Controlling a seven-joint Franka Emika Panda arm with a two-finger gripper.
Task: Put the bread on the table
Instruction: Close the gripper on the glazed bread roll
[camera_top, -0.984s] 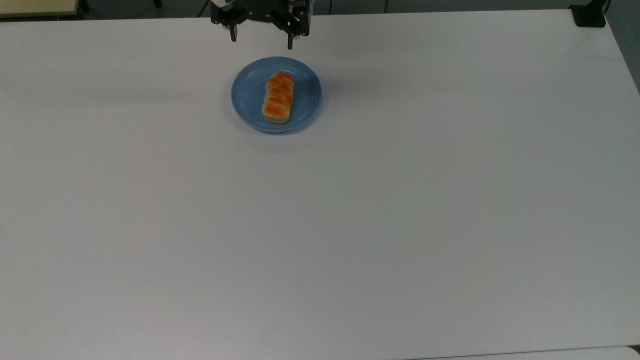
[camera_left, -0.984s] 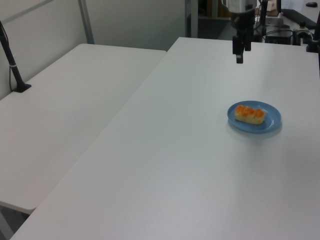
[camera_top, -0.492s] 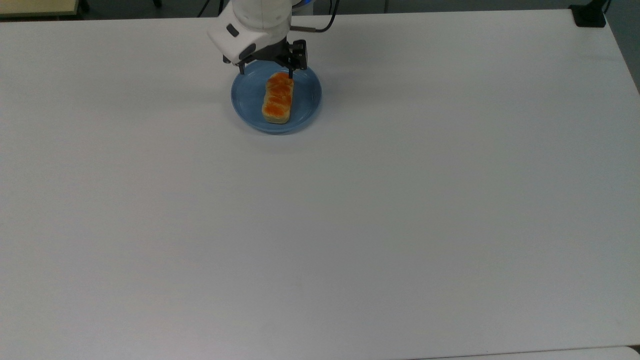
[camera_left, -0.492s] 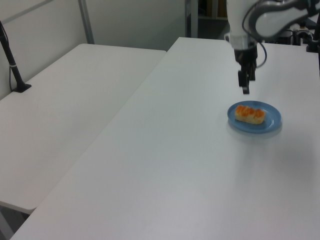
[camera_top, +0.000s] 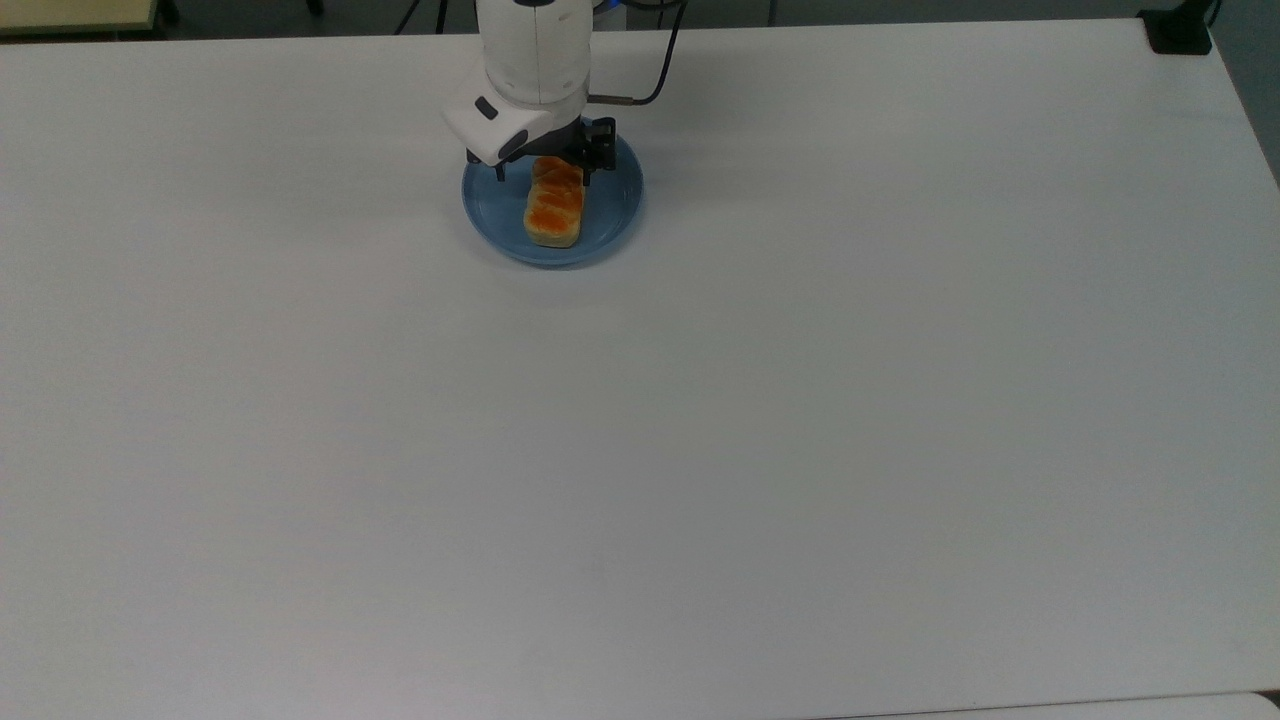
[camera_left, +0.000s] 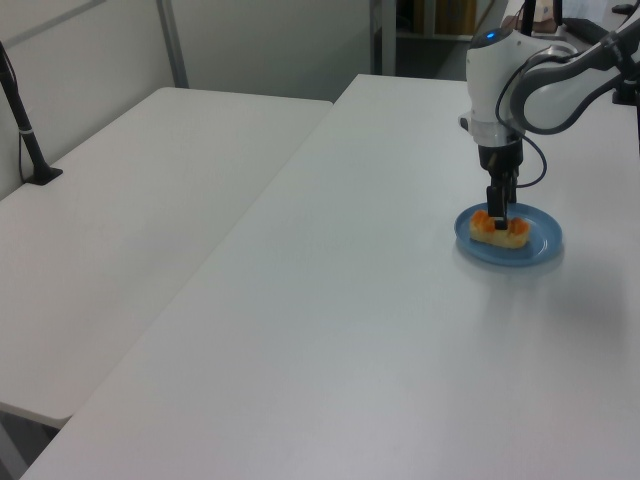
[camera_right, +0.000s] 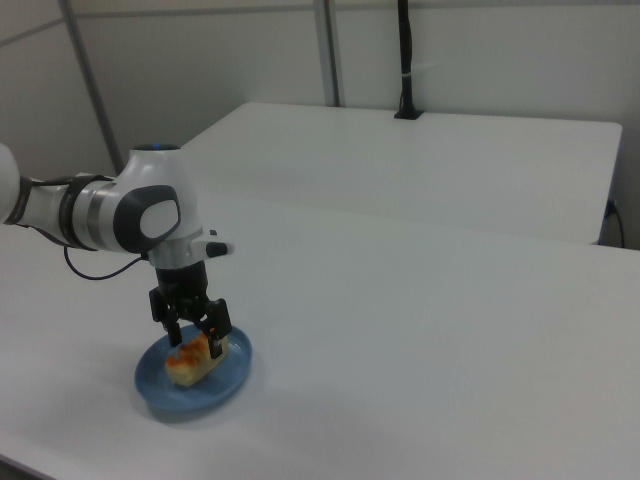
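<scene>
The gripper (camera_right: 194, 340) hangs with fingers spread to either side of the bread (camera_top: 554, 208), whose long axis runs away beneath it, lying on the blue plate (camera_top: 613, 203) on the bench (camera_top: 700, 420).

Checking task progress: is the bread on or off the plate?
On: the bread lies on the blue plate, open gripper straddling it.

second white table (camera_left: 150, 200) alongside — grey partition wall (camera_right: 480, 50), black post (camera_right: 405, 60).
</scene>
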